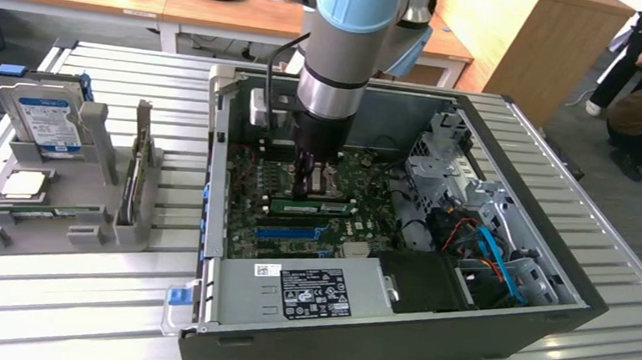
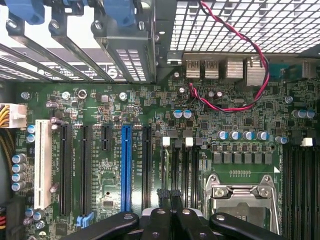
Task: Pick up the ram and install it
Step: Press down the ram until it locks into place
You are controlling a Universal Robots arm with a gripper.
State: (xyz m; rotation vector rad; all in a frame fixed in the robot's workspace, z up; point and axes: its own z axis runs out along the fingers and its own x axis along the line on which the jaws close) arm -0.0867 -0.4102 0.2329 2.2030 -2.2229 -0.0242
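The gripper (image 1: pixel 311 186) has its fingers pressed together, and the ram (image 1: pixel 312 205) sits just below them near the middle of the exterior view, its long side running left to right.

Drive cage (image 1: pixel 447 167) beside open motherboard (image 1: pixel 298 187)

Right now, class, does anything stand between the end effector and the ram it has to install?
Nothing visible does. The shut end effector hangs directly over the ram, which stands on edge on the motherboard beside the blue slot. Whether they touch cannot be told.
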